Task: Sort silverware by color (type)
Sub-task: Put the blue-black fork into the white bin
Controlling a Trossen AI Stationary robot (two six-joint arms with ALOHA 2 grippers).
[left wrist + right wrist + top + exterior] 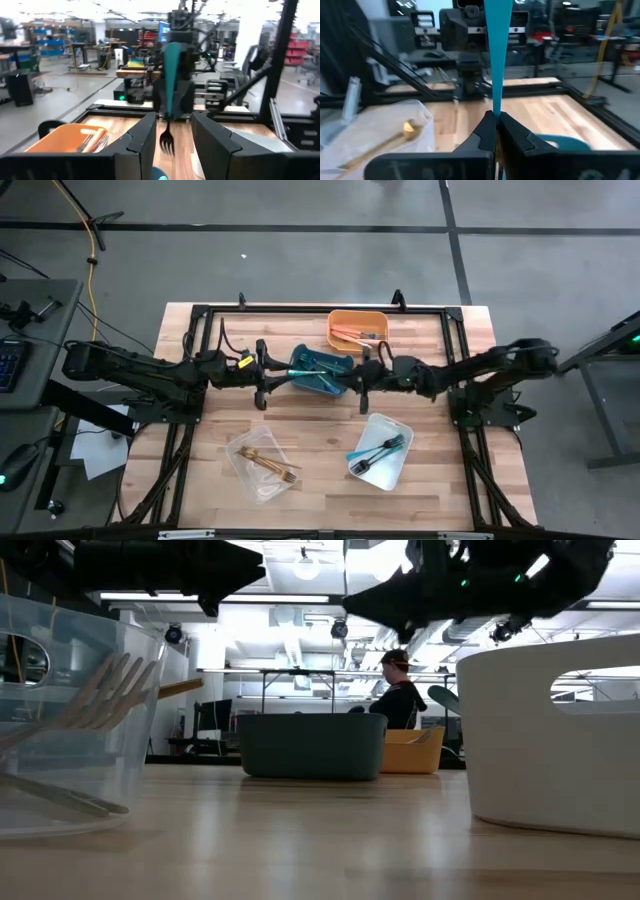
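Sorting was nearly done: right hand (495,131) pinched a teal fork (496,45) over the teal bin (322,370); left hand (171,131) half spread, empty. White bin (383,451) still held a teal piece (361,452).

Both arms matte black, segmented links with bulky rounded joint housings, black cabling along them. Small yellow label on the left arm near the wrist. Left hand (167,145): two broad, flat black fingers (137,145) with angular, chamfered faces. Right hand (496,131): same black fingers (520,137), tapering to narrow tips. No other markings legible.
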